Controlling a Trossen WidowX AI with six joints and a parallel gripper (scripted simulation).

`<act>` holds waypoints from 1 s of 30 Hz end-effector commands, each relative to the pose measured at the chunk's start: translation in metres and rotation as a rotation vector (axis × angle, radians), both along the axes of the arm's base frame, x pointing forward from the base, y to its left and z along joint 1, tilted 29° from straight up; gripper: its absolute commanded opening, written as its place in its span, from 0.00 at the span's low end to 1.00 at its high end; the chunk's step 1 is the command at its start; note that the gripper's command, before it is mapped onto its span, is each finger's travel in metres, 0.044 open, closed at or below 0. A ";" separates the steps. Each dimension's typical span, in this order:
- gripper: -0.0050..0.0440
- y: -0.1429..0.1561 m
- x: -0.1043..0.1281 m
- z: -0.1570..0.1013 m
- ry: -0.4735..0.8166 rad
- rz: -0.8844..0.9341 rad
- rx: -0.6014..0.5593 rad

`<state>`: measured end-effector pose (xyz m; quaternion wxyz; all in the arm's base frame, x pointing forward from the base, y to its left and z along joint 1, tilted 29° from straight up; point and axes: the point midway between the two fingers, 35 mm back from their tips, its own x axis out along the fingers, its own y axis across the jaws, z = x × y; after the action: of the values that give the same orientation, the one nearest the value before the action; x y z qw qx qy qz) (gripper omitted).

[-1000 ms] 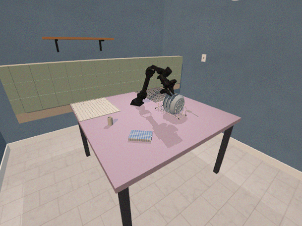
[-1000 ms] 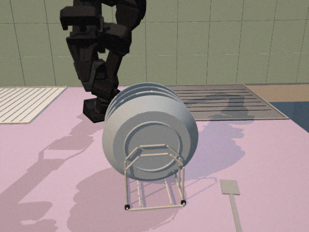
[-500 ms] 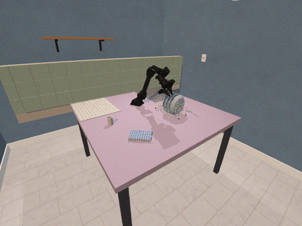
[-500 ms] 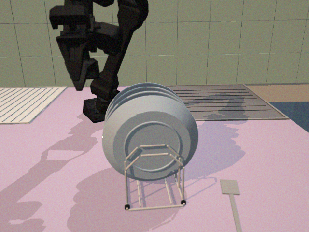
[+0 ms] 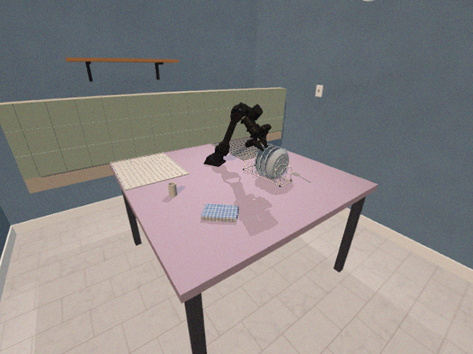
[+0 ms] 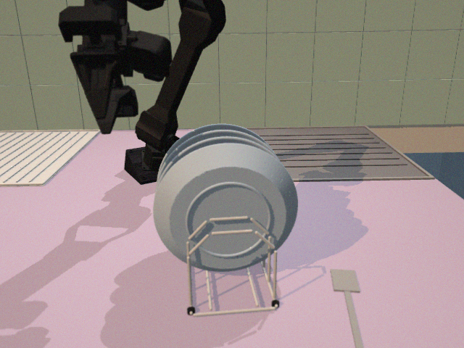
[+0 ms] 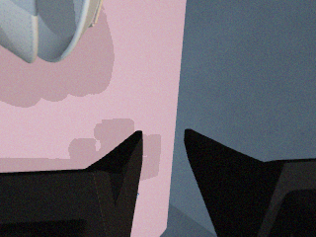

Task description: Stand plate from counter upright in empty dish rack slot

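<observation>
Several pale blue-grey plates stand upright side by side in the wire dish rack (image 5: 280,185) (image 6: 235,311). The outermost plate (image 5: 278,164) (image 6: 228,161) faces the exterior view and hides most of the others. The edges of two plates (image 7: 30,44) show at the top left of the wrist view. The rack's front feet rest on the counter (image 5: 308,210) (image 6: 412,232). No plate lying flat on the counter is visible. My gripper (image 6: 106,129) (image 7: 163,135) is partly open with nothing between its fingertips. It hangs above the counter, left of and behind the plates in the exterior view, touching none.
A flat grey utensil (image 5: 301,177) (image 6: 344,280) lies beside the rack. A pale ribbed mat (image 5: 148,170) (image 6: 22,161) and a dark ribbed mat (image 6: 404,172) lie at the back. A beige cup (image 5: 171,189) and a blue checked cloth block (image 5: 220,211) stand farther off.
</observation>
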<state>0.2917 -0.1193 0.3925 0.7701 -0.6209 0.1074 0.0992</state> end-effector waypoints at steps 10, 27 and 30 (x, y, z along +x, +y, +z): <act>0.40 -0.013 -0.006 -0.006 0.001 0.007 0.009; 0.40 -0.030 -0.016 -0.008 -0.015 0.009 0.013; 0.40 -0.032 -0.018 -0.008 -0.018 0.009 0.014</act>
<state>0.2749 -0.1487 0.3872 0.7727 -0.6200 0.0978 0.0945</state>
